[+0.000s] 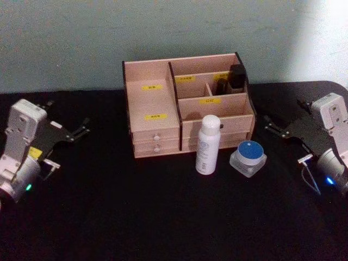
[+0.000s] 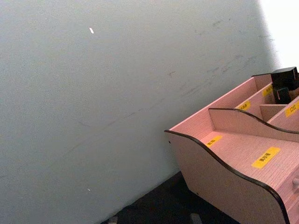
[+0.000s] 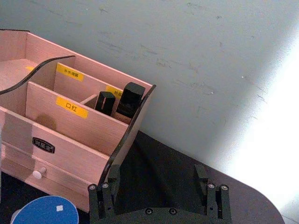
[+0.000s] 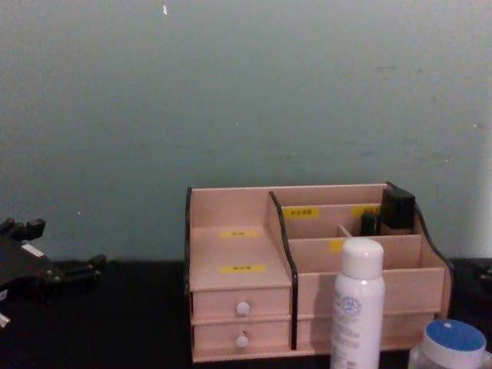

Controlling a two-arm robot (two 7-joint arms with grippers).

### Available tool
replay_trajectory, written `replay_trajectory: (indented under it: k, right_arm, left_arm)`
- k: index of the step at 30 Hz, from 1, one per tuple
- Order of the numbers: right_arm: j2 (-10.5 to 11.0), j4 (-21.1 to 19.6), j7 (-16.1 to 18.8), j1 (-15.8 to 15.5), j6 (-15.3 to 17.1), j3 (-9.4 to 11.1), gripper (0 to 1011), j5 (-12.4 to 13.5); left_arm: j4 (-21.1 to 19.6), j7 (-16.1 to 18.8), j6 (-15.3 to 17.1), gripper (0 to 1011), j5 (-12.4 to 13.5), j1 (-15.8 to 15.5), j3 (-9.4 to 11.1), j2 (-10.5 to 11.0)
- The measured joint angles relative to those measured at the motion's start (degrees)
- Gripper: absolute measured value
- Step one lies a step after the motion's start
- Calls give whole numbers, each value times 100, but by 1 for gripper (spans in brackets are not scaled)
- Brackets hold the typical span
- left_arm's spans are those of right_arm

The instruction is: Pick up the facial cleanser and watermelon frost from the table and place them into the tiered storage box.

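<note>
White cleanser (image 1: 209, 144) and jar (image 1: 248, 157) stand on the desk (image 1: 163, 217) before the box (image 1: 138, 103); we log left gripper (image 1: 68, 145), right gripper (image 1: 286, 142): fingers released.

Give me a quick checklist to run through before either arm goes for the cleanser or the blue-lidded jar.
1. Facial cleanser upright, free on the table: ok.
2. Watermelon frost lid on, apart from the cleanser: ok.
3. Right gripper open, empty: ok.
4. Left gripper open, empty: ok.
5. Tiered storage box left compartments free: ok.
6. Room beside the dark bottles at back right: a little.
</note>
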Motion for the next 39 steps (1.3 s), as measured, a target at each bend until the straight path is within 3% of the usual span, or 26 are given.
replay_trajectory:
  k: [34, 39]
  right_arm:
    - [0, 0, 0, 0, 0, 0, 1002, 0]
    - [3, -47, 170, -41, -4, 111, 1002, 32]
  left_arm:
    - [0, 0, 0, 1001, 0, 0, 0, 0]
    - [0, 0, 0, 1001, 0, 0, 0, 0]
